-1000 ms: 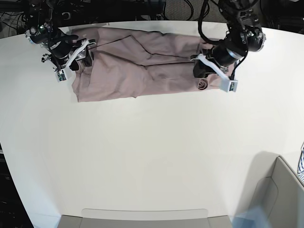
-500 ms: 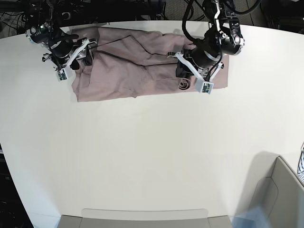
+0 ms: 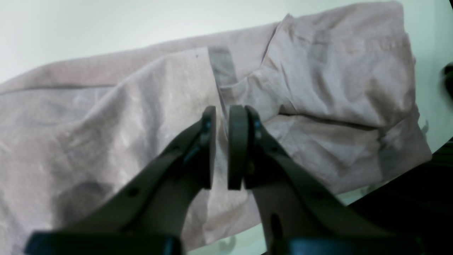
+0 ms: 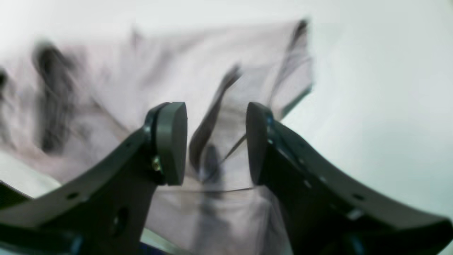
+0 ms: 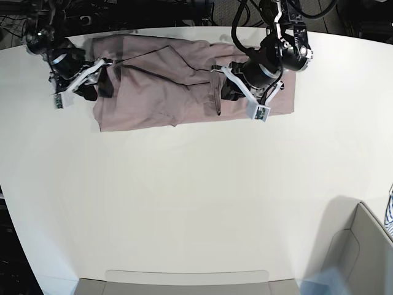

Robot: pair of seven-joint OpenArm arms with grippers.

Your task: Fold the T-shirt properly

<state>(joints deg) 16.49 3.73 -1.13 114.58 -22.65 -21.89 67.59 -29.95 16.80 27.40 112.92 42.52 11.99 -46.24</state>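
Observation:
The mauve-pink T-shirt (image 5: pixel 153 92) lies as a long, creased band along the table's far edge. My left gripper (image 5: pixel 220 92) is over its right half, and a small flap of cloth stands up at its fingertips. In the left wrist view the left gripper (image 3: pixel 222 141) has its jaws nearly together, with a ridge of the T-shirt (image 3: pixel 336 71) running into the narrow gap. My right gripper (image 5: pixel 103 86) is at the shirt's left end. The right wrist view shows this gripper (image 4: pixel 216 141) part open above the blurred T-shirt (image 4: pixel 230 53), holding nothing.
The white table (image 5: pixel 184 196) stretches toward the camera. A grey bin (image 5: pixel 362 246) stands at the front right, with a striped cloth (image 5: pixel 389 215) at the frame's edge. A flat grey tray (image 5: pixel 184 283) lies along the front edge. Dark cables sit behind the far edge.
My left gripper has moved from the shirt's right end a little towards its middle, carrying the neck part with it, opening briefly and closing again. My right arm has drawn back a little to the left.

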